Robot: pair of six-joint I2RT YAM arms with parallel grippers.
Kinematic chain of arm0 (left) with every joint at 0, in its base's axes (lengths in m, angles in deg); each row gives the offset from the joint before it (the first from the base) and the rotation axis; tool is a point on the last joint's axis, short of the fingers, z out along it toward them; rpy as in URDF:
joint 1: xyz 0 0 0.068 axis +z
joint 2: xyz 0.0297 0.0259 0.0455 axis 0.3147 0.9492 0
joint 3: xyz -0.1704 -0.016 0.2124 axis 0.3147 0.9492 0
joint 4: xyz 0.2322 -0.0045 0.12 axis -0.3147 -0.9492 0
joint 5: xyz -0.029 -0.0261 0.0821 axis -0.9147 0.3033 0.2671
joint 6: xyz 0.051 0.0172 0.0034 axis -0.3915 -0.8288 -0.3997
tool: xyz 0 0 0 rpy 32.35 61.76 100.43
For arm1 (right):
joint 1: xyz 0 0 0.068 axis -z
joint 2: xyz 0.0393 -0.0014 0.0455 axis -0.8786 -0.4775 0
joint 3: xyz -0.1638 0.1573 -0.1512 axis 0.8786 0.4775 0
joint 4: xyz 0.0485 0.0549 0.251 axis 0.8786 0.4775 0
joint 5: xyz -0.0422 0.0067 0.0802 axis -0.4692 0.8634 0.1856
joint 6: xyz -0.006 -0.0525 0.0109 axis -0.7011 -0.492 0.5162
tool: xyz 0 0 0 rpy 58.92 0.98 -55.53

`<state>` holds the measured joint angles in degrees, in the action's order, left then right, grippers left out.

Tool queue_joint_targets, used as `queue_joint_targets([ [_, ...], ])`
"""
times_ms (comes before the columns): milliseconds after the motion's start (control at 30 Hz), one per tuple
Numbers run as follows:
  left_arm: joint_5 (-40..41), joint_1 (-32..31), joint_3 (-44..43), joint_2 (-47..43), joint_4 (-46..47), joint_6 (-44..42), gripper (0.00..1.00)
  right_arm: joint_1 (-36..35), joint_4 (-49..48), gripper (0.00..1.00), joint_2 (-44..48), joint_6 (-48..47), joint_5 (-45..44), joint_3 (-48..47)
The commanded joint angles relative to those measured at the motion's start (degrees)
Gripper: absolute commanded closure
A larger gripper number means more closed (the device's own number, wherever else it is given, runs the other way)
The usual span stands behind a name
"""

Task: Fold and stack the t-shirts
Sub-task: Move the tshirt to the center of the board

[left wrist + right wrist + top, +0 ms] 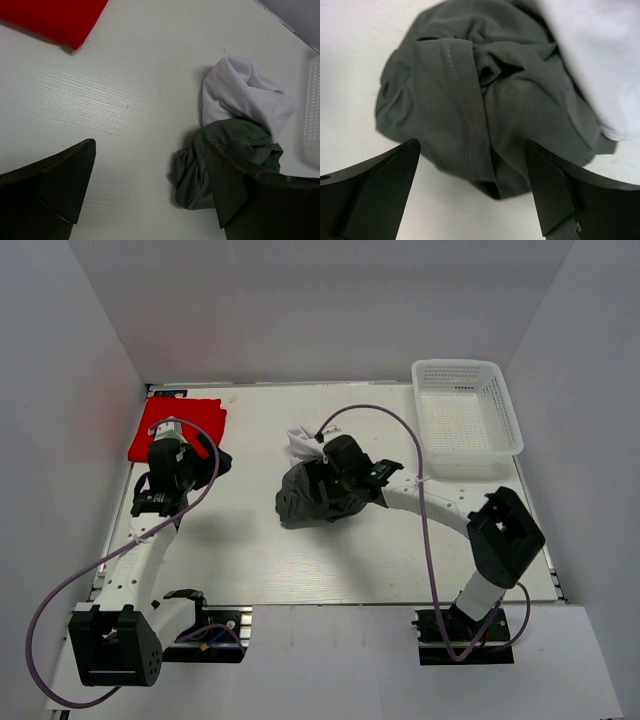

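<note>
Right gripper [471, 146], jaws spread, empty, over crumpled grey shirt [445, 85]; white shirt [240, 95] touching it. Left gripper [150, 145], jaws spread, empty, near red shirt [50, 17].

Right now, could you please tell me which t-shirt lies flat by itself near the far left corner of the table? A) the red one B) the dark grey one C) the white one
A: the red t-shirt lies spread flat at the far left, while the dark grey t-shirt and the white t-shirt sit crumpled together in the middle.
</note>
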<state>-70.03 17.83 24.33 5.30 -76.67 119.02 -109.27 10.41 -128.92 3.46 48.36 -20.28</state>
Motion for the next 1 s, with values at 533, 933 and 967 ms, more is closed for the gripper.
queue_joint_targets([
  [533, -12.93, -0.28, -0.22, 1.33, 3.89, -2.77, 0.0, -3.36, -1.28, 1.0, -0.61, 4.79, -3.93, -1.79],
  [933, -20.51, -0.8, -3.65, 8.01, 7.32, -0.84, 0.0, 7.61, -6.89, 1.0, 17.94, -3.57, -18.42, -6.98],
  [967, -21.12, -0.8, -3.65, 8.8, 7.85, -0.84, 0.0, 9.8, -7.6, 1.0, 18.3, -4.45, -19.48, -7.76],
])
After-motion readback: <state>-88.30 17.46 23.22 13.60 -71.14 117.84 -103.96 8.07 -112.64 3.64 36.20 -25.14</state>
